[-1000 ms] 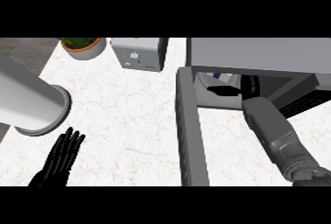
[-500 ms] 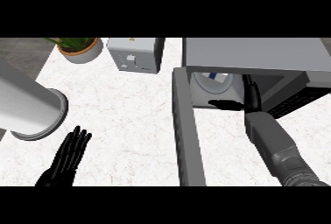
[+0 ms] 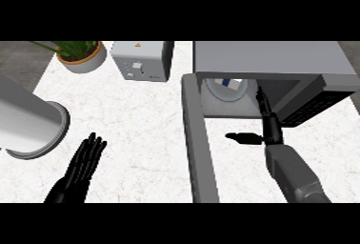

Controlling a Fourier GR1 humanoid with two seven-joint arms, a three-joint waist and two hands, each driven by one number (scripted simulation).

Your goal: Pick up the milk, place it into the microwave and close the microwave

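Open door (image 3: 200, 157) beside bare counter (image 3: 141, 128)

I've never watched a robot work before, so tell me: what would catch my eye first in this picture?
Probably the open microwave at the upper right, its door swung out toward the viewer, with the milk sitting inside. The right hand is just in front of the opening, fingers straight, holding nothing. At the lower left the left hand is held open above the counter, beside a big grey cylinder.
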